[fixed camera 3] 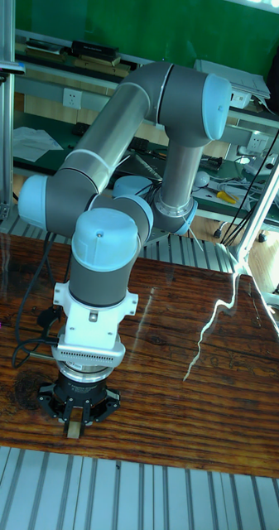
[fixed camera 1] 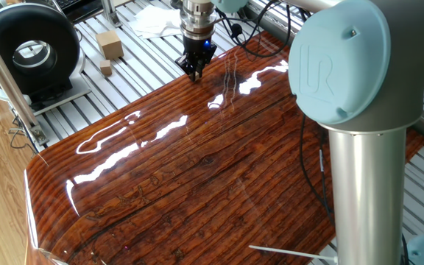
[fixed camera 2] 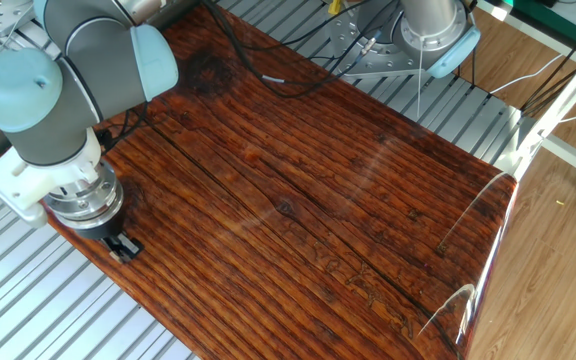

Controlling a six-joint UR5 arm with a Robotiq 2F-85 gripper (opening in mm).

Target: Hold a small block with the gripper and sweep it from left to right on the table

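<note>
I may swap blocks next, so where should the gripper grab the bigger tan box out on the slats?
Probably from straight above, closing on two opposite flat sides. The box stands upright on the slats, top free, apart from the cube beside it. The gripper holds the small block, so that would need setting down first.
</note>
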